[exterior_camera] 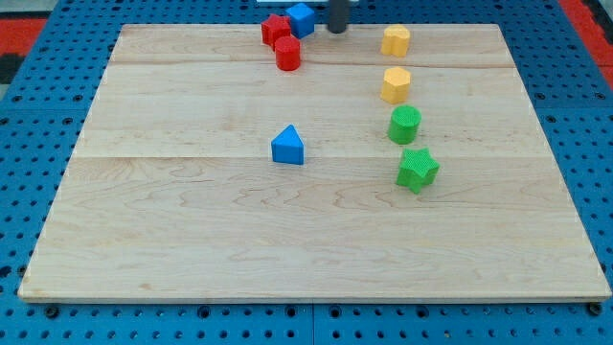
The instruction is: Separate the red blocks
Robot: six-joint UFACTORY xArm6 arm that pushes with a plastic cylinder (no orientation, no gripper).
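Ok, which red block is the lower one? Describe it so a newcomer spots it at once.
Look at the wooden board's top edge, left of my tip. Three blocks cluster there: a blue block, a red star-like block, and just below them the red cylinder. It is the round red one, nearest the view's bottom.

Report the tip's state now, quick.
No claw: my tip holds nothing, at the view's top, just right of the blue block and red blocks.

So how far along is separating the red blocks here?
Nothing looks done: the red star block and red cylinder block touch near the board's top edge, a blue cube against the star. My tip sits just right of that cube. The split remains.
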